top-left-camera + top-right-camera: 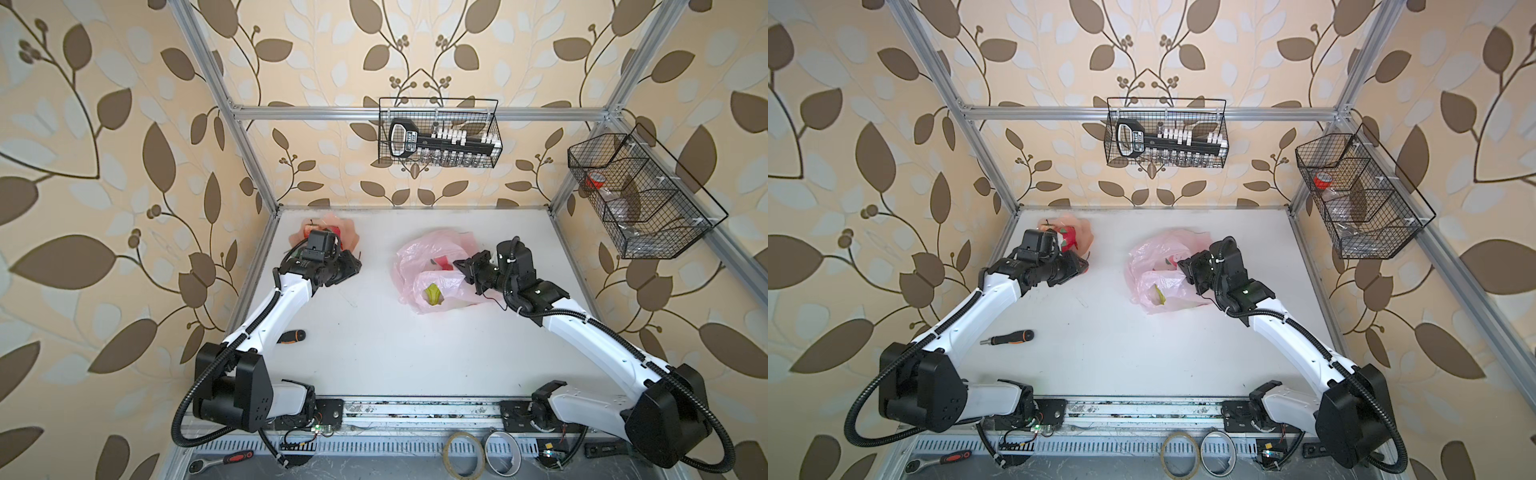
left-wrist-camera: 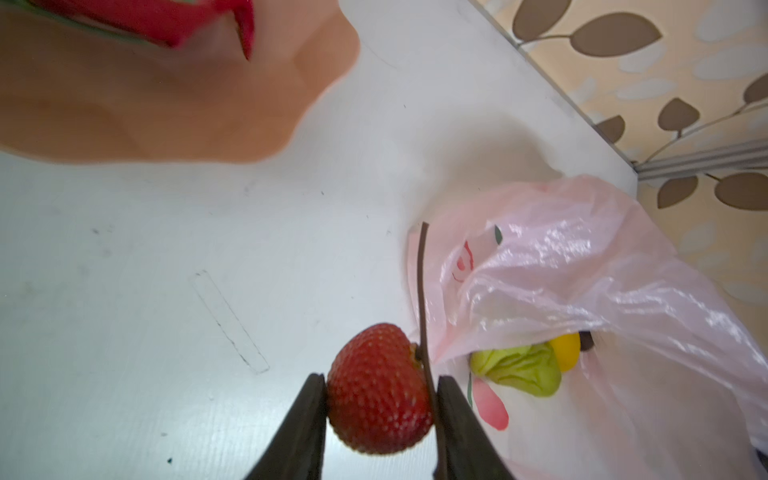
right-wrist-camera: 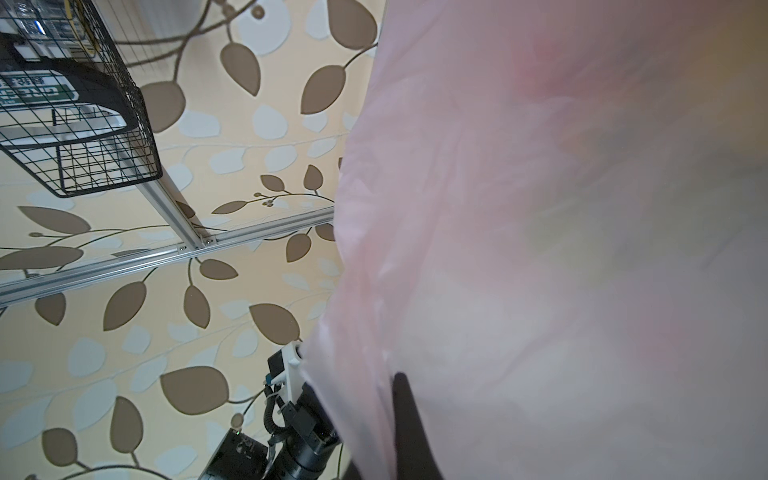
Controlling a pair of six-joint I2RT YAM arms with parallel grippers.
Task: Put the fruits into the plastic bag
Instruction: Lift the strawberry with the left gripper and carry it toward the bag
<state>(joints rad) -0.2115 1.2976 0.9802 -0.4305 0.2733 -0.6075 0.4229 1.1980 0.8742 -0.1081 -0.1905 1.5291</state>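
In both top views you are at the carry step: one fruit is picked up and has to go into the bag. The bag lies near the middle of the table. The dish sits in the far left corner. Your left gripper hangs just beside the dish, well apart from the bag. Your right gripper is at the bag's rim. Next, bring the left arm across to the bag's mouth, get past the rim, and only then let go.

In the left wrist view the jaws are clamped on a strawberry, one jaw on each side. Its thin stem lies against one jaw. The bag's mouth is open on the side toward the strawberry. A green fruit and a lemon are inside. A dragon fruit waits in the dish.

In the right wrist view the bag fills most of the picture and is blurry. The jaws are together, and they seem to pinch the bag's rim, though the plastic hides the tips.
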